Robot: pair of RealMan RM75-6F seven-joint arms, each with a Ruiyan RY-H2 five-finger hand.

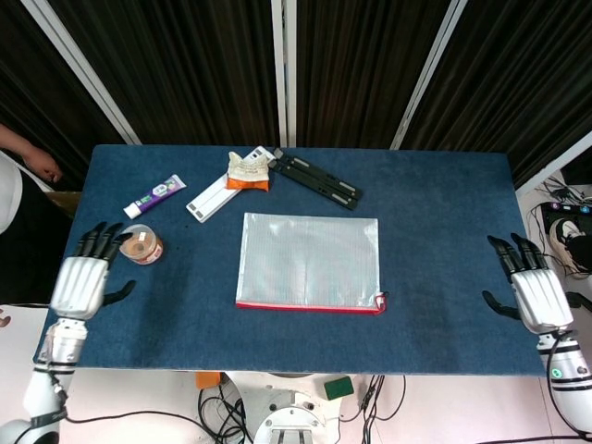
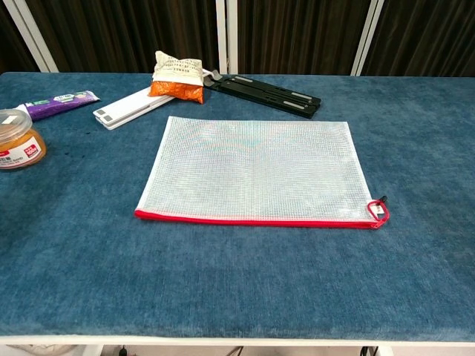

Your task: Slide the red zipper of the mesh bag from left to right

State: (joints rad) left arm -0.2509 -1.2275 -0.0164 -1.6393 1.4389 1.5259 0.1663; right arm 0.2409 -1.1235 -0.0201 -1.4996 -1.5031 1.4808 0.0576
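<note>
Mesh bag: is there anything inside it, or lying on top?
Nothing lies on the mesh bag. It lies flat with no bulge and only white mesh shows, so it looks empty, though thin contents could be hidden.

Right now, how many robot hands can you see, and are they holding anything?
2. The left hand is at the table's left edge, beside the jar. The right hand is at the right edge. Both have their fingers spread and hold nothing. The chest view shows neither.

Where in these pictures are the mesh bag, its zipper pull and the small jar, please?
mesh bag (image 2: 256, 170), chest view, middle of the mesh panel
zipper pull (image 2: 378, 211), chest view, red tab at the bag's near right corner
jar (image 1: 142, 244), head view, its top
</note>
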